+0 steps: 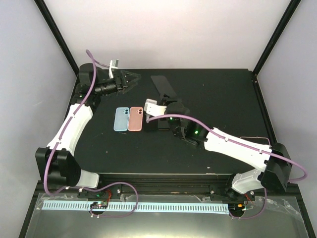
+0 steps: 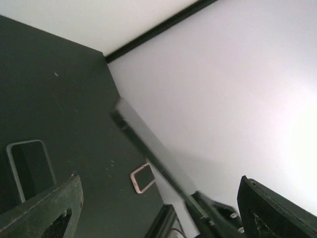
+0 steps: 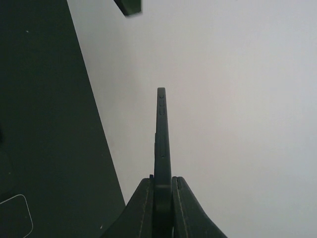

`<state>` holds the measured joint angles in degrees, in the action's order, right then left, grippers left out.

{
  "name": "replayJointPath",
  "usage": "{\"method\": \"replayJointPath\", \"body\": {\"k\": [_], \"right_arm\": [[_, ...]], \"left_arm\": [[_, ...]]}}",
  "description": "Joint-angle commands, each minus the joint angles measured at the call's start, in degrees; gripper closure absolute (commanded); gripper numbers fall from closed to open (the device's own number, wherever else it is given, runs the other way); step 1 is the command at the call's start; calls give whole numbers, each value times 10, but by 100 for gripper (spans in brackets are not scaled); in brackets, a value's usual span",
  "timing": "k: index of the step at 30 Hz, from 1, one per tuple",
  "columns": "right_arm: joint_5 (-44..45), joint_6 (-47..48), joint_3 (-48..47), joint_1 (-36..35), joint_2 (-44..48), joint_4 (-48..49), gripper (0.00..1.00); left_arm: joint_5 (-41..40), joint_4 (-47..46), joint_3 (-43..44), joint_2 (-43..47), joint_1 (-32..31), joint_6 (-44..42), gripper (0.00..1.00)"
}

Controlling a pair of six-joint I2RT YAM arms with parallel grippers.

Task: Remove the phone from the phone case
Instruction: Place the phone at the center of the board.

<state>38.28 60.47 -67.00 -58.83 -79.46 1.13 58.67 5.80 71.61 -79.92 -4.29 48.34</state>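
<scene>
Phone [image 1: 162, 85] is pinched in the right gripper [image 3: 162, 184], whose fingers are closed flat on its two faces near one short end. It is held level above the table [image 1: 218, 104], broad face up. Its long axis runs from that gripper toward 11 o'clock. The free end lies just short of the left gripper [image 1: 135, 78], which is at 9 o'clock from it, jaws spread wide with nothing between them. The right arm has the phone. The left arm is nearer the loose end but touches nothing.

Edge-on from the right wrist, the phone is a thin, dark, straight slab with small side buttons. No lip of another material shows round it, but I judge it still in its dark, close-fitting case.

Another case [image 2: 28, 166] lies flat on the table near the left fingers [image 2: 39, 208]. It is a rounded rectangle with a thin pale rim and a middle as dark as the table, probably clear or black. From above it can hardly be made out.

What is left, I judge, is for the left gripper to take the free end and pull the phone out of its case.

A blue case [image 1: 121, 119] and a pink case [image 1: 135, 119] lie just beside each other at 9 o'clock from the right gripper. Whether they hold phones I cannot tell.
</scene>
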Motion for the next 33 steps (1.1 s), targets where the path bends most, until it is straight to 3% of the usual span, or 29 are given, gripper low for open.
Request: {"method": "replayJointPath", "body": {"k": [1, 8, 18, 22, 30, 33], "right_arm": [[52, 89, 24, -23, 3, 153, 99], [59, 179, 73, -45, -5, 266, 99], [64, 217, 76, -62, -20, 309, 99], [62, 249, 88, -67, -26, 344, 99], [61, 278, 99, -70, -32, 373, 99], [60, 290, 107, -71, -34, 385, 95]], "left_arm": [[-1, -60, -4, -2, -42, 70, 13], [-27, -67, -13, -11, -81, 97, 18], [-41, -69, -30, -15, -108, 108, 27], [-38, -88, -39, -18, -111, 126, 38], [-37, -102, -48, -18, -111, 139, 70], [-38, -104, -46, -20, -110, 139, 80]]}}
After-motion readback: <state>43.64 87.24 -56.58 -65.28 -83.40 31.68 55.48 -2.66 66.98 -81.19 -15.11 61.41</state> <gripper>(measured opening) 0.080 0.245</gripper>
